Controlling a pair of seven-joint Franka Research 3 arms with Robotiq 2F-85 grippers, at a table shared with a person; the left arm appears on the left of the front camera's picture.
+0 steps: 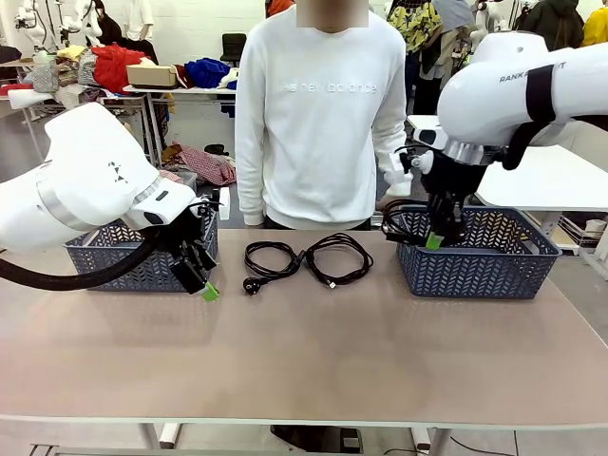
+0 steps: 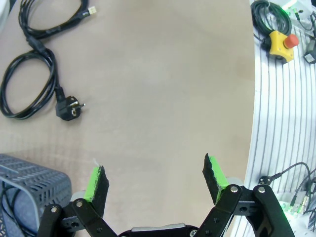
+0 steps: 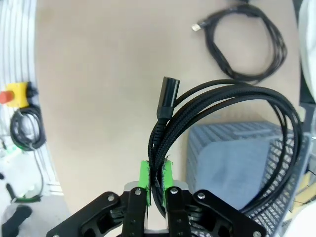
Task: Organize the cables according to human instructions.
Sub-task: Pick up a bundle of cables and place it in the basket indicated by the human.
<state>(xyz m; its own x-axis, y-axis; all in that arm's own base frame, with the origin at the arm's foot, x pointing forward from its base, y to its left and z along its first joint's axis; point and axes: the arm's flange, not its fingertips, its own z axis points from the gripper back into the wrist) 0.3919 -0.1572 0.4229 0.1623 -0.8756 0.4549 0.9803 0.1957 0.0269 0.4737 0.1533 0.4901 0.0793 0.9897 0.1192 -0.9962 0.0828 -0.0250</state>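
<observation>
cables (image 1: 304, 258), thin black coils, are judged light and limp, best pinched across bunched strands. one cable (image 3: 222, 94) is clamped in the right gripper (image 3: 154, 180); the left gripper (image 2: 155, 180) is held open.

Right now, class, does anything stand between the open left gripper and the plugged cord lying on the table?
Nothing visible does. The left gripper is open over bare table, and only tabletop lies between it and the cord with the plug. The basket corner sits off to one side.
</observation>
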